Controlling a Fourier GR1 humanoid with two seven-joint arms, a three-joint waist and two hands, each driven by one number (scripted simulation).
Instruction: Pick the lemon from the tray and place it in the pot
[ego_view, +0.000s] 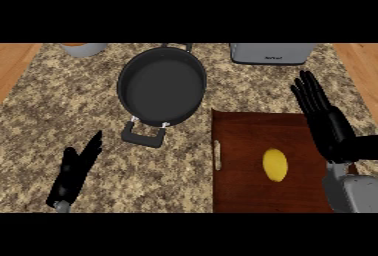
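- The lemon (275, 164) lies on the tray (247, 130), in the middle of its near half. Nothing touches it.
- Its long axis runs away from you, up and down in the head view. I judge you will close on it best across its short width, from the two sides.
- The right hand (336, 132) is clearly the nearer one. It hangs over the right edge of the tray, and the lemon lies to its left.
- The fingers (310, 92) of this hand are straight and released and hold nothing. They point away from you, so their tips are farther from you than the lemon is. You must bring the hand left and back toward you.
- The left hand (74, 172) rests at the lower left over the worktop (66, 110), also released and holding nothing, well apart from the tray.
- The pot (162, 87) stands left of the tray and farther away, with its handle (144, 134) toward you. Nothing is seen inside it.
- Counted: one lemon, one tray, one pot, two hands.
- At the far edge you have one grey appliance (272, 52) on the right and one small container (83, 48) on the left. Both are away from the lemon's way to the pot.
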